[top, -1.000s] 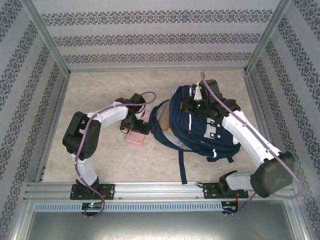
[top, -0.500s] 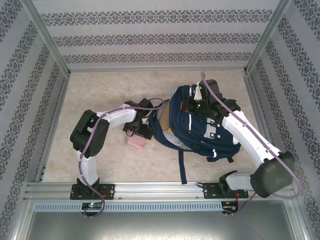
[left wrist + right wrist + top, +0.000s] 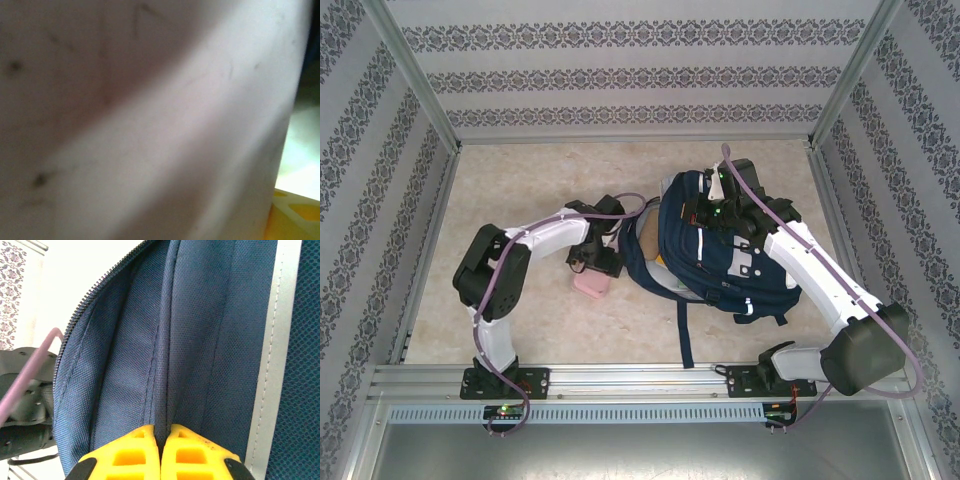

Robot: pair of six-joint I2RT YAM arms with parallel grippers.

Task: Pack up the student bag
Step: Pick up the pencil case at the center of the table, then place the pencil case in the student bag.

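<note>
Beneath left gripper (image 3: 601, 262), pink item (image 3: 591, 286) half-hidden

White arm links (image 3: 545, 232), black joints (image 3: 485, 275), lilac cables (image 3: 30, 371), yellow claw fingers (image 3: 132, 452).

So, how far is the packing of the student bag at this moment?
Done: the student bag lies unzipped, and the right tool is shut on a fold of its fabric. In hand: the left tool is at the pink case by the bag's mouth; a grip cannot be confirmed. Left: the case is outside the bag, and closing is not yet done.
</note>
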